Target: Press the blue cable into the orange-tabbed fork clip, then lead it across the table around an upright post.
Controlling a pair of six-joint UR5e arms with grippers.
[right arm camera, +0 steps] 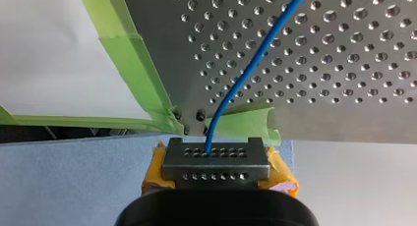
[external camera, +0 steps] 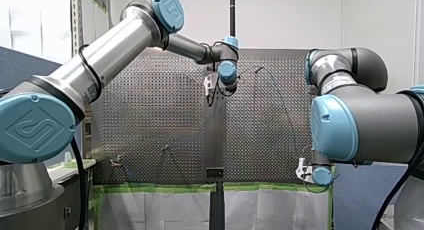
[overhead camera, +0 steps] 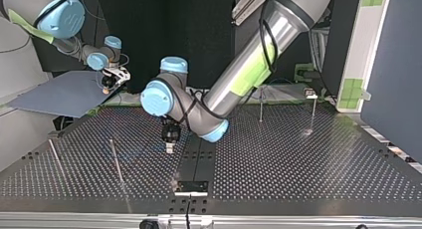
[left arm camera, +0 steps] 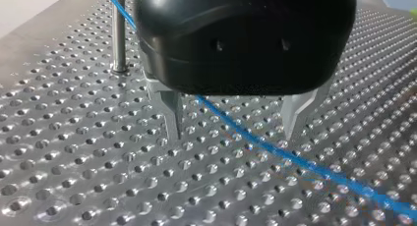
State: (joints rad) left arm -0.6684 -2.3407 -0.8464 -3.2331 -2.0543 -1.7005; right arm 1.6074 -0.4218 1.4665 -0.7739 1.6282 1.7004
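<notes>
Perforated table. Black left end effector: metal fingers spread, straddling the blue cable lying on the table, near an upright post. Yellow-padded right end effector: pinching the cable's metal end block beyond the table corner. Hazard: an off-centre closure probably misses the cable; hauling against the pinned end could overtension it.

A white wall stands behind the perforated metal bench, with a slotted shelf upright at the front view's left. Green tape edges the bench's near side above white sheeting. A dark blue partition closes the top view's right.
</notes>
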